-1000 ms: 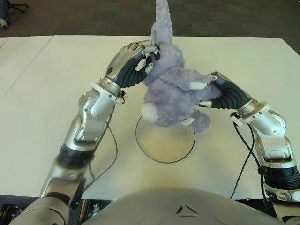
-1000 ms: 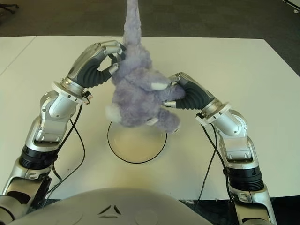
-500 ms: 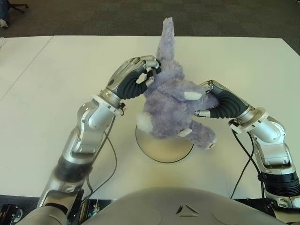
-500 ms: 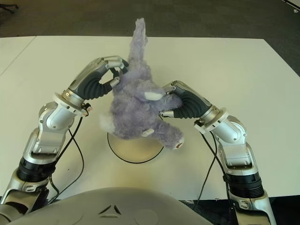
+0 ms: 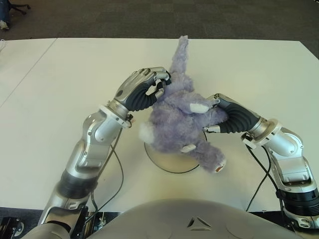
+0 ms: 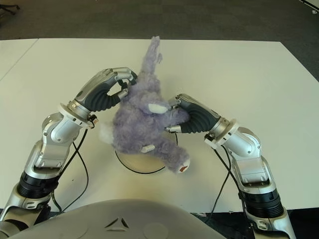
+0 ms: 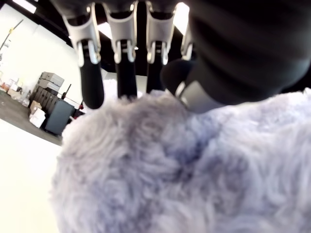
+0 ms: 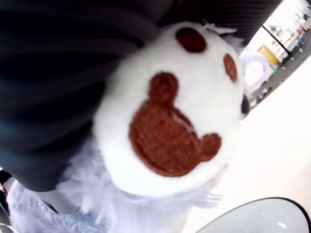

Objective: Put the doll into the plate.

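Observation:
The doll (image 5: pixel 179 122) is a fluffy lilac plush animal with white paws and a long ear pointing away from me. It hangs low over the round beige plate (image 5: pixel 167 160) with a dark rim and covers most of it. My left hand (image 5: pixel 149 87) grips the doll's left side with fingers curled into the fur (image 7: pixel 160 170). From the other side my right hand (image 5: pixel 217 112) clamps it, and a white paw with a brown print (image 8: pixel 170 121) presses against that palm. One leg (image 5: pixel 212 159) dangles past the plate's right rim.
The white table (image 5: pixel 60 84) spreads wide around the plate. Its far edge meets dark carpet (image 5: pixel 99 17). Black cables (image 5: pixel 117 174) trail from both forearms toward the table's near edge.
Both hands have lowered the doll toward me, from well above the table to just over the plate. The long ear has dropped with it.

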